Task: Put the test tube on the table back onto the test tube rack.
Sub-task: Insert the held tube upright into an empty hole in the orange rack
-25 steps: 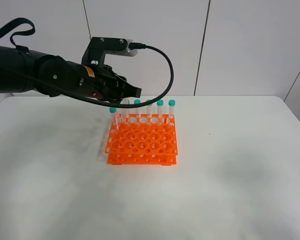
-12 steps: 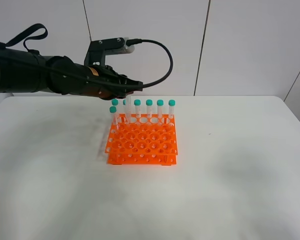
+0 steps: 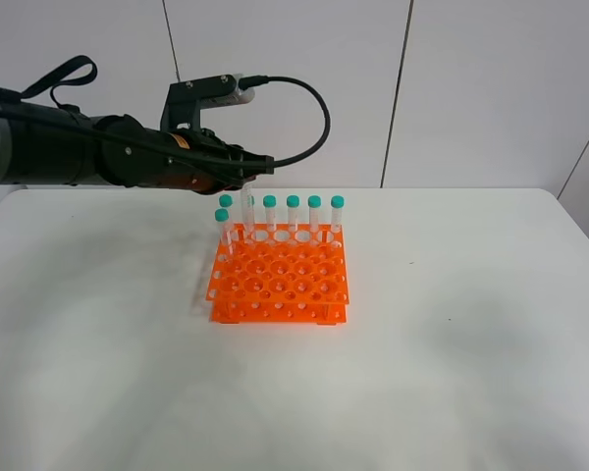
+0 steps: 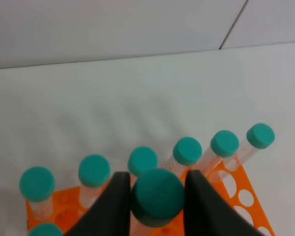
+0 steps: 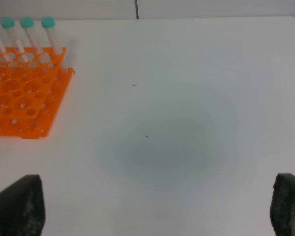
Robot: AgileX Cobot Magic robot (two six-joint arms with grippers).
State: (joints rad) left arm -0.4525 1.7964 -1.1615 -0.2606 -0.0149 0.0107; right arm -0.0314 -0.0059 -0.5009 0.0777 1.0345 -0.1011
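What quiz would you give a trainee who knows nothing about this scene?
1. True or false: the left gripper is empty.
2. What colour is the rack? A blue, B orange, C white.
3. Fill in: the tube in that gripper hangs above the ____.

Key
1. False: it is shut on the tube's green cap.
2. B.
3. Rack.
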